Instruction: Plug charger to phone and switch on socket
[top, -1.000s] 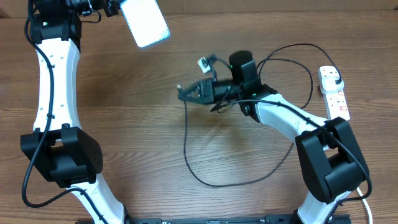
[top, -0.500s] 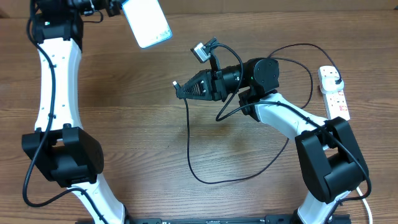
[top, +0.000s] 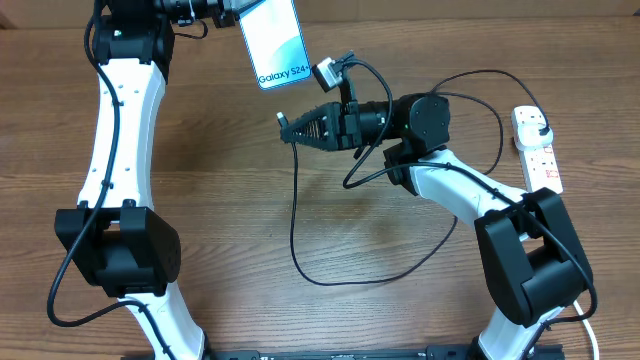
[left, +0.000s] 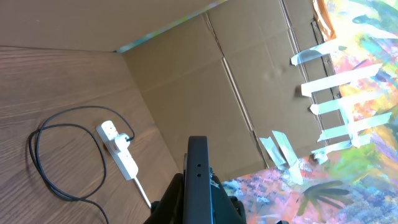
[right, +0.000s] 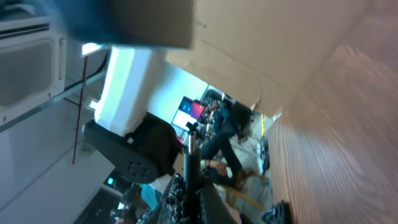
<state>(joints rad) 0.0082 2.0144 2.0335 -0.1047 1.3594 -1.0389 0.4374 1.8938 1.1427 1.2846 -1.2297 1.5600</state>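
Holding the phone (top: 272, 42) up over the worktop (top: 220, 200) in shut left fingers (left: 171, 202) and the charger (top: 295, 230) tip close by in shut right fingers (top: 312, 128), the robot has yet to plug in and switch on the socket (top: 537, 150).

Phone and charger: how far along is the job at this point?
Done: left claw holds the lit phone aloft, right claw grips the charger cable near its connector tip, and the white plug sits in the power strip. In hand: the tip points toward the phone, apart from it. Left: insert the tip, then press the strip's switch; neither claw is near it.
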